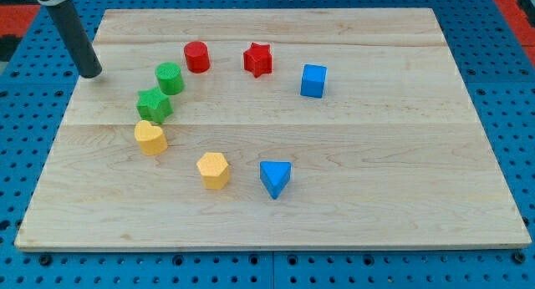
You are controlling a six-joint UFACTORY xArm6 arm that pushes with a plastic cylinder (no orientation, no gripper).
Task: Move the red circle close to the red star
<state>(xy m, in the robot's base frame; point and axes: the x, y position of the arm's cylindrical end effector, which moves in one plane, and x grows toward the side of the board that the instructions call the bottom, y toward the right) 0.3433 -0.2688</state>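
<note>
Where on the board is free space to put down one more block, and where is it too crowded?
Free: the middle, ringed by the blocks, and the view's right, beyond the blue cube and blue triangle. Crowded: the view's left, where green circle, green star and yellow heart sit close. My tip is left of them.

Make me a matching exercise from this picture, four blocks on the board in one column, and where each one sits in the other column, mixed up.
Column one:
1. red circle
2. blue cube
3. yellow heart
4. blue triangle

Column two:
A. lowest block, toward the view's bottom
B. just left of the red star
C. just below the green star
D. farthest toward the view's right

Pairs: 1-B, 2-D, 3-C, 4-A

My tip sits off the board's upper left corner, touching no block.
</note>
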